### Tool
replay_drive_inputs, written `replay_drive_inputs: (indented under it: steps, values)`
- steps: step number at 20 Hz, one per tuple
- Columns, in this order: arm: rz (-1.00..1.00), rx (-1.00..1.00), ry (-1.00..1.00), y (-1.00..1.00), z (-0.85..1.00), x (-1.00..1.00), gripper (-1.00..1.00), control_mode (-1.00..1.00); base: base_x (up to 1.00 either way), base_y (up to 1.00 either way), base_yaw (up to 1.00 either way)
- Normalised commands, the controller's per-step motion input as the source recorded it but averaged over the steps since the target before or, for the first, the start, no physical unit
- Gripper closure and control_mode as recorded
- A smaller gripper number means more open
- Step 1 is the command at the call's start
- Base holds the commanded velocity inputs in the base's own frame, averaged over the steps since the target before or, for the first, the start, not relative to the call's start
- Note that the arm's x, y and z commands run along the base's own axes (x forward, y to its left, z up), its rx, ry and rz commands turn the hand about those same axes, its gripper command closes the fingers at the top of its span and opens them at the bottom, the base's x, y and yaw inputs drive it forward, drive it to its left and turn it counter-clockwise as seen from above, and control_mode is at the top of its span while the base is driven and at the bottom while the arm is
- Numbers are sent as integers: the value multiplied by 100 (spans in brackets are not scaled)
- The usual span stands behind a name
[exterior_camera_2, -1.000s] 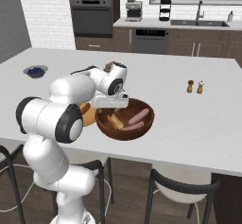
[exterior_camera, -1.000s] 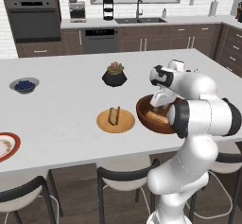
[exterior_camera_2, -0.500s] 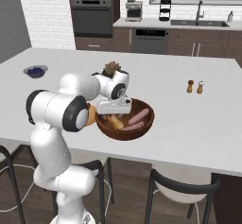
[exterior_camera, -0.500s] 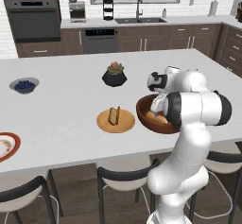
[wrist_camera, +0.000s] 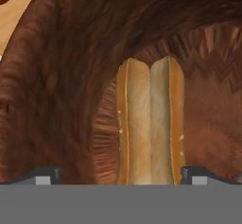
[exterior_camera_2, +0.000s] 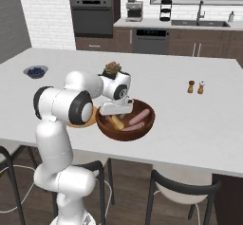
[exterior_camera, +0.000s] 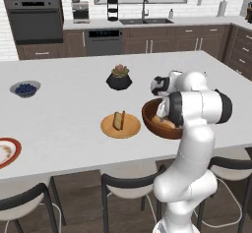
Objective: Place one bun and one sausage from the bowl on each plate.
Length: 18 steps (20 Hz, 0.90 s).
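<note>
arm has swung lower over bowl [exterior_camera_2: 126, 124] since a second ago, hand now dipped inside its rim. claw [wrist_camera: 121, 175] open wide, one fingertip [wrist_camera: 47, 175] at lower left, other at lower right, bun [wrist_camera: 150, 121] lying lengthwise between them, ungripped. sausages [exterior_camera_2: 138, 117] pink, right of centre in bowl. tan wooden plate [exterior_camera: 120, 125] mid-frame, touching bowl's left edge, carries a bun. red-rimmed plate [exterior_camera: 6, 151] at far left edge of table [exterior_camera: 69, 104].
</note>
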Motion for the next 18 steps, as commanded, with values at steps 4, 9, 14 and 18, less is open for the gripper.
replay_drive_inputs:
  steps: [4,9,14,18]
  values:
    - [10,0,0,0,-40,31,-100,-100,0,0,0]
    - [7,0,0,0,-32,15,-100,-100,0,0,0]
    - [6,0,-1,0,-38,2,-100,-100,0,0,0]
    - [2,0,-6,-2,-23,7,-100,-100,0,0,0]
